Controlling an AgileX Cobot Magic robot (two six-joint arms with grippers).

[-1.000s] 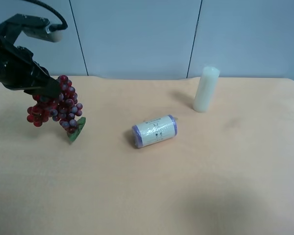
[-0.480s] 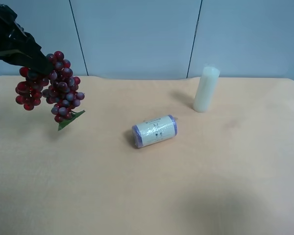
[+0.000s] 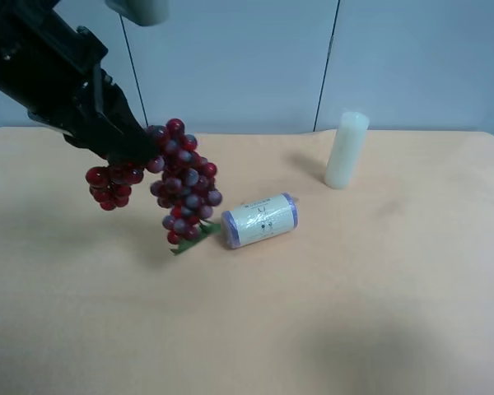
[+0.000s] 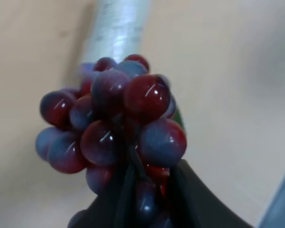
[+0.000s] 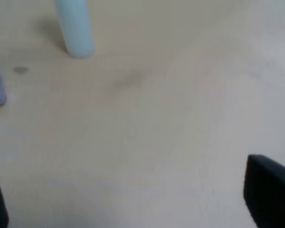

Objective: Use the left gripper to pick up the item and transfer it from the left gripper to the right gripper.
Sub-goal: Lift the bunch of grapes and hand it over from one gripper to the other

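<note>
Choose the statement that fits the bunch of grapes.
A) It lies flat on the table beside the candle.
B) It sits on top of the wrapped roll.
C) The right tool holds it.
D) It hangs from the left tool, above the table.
D: the left tool grips the grapes at the top and they dangle above the table.

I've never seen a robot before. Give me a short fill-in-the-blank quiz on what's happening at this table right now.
1. The left gripper holds the ____.
2. The candle stands ____.
3. The roll lies on its ____.
4. The right gripper has its jaws ____.
Missing words: grapes; upright; side; open.
</note>
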